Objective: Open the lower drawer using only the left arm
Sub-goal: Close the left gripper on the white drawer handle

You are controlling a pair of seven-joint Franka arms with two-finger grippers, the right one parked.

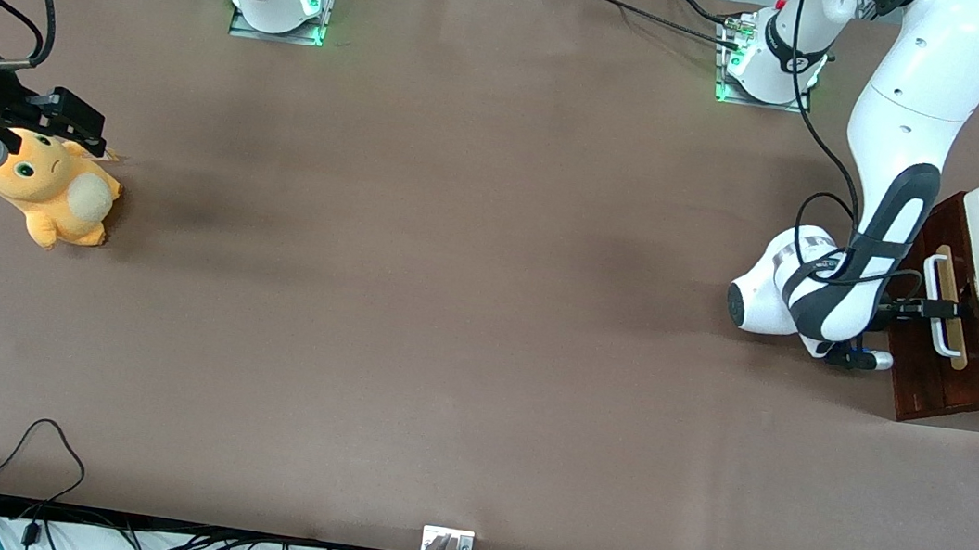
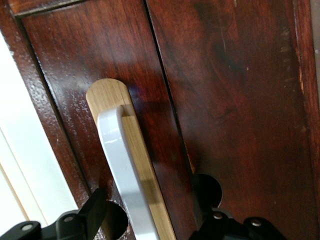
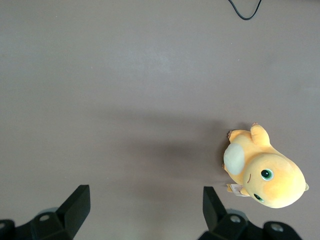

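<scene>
The gripper (image 2: 150,220) stands open, its two fingers (image 2: 95,212) straddling the one white handle (image 2: 122,175) of the one lower drawer (image 2: 225,100).

Bright, even overhead light; soft shadows, glossy drawer (image 2: 225,100) glare.

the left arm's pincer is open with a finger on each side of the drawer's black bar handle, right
Not quite: the handle on the lower drawer is white, not black, as the left wrist view shows. The rest holds: the left arm's pincer is open, one finger on each side of it.
</scene>
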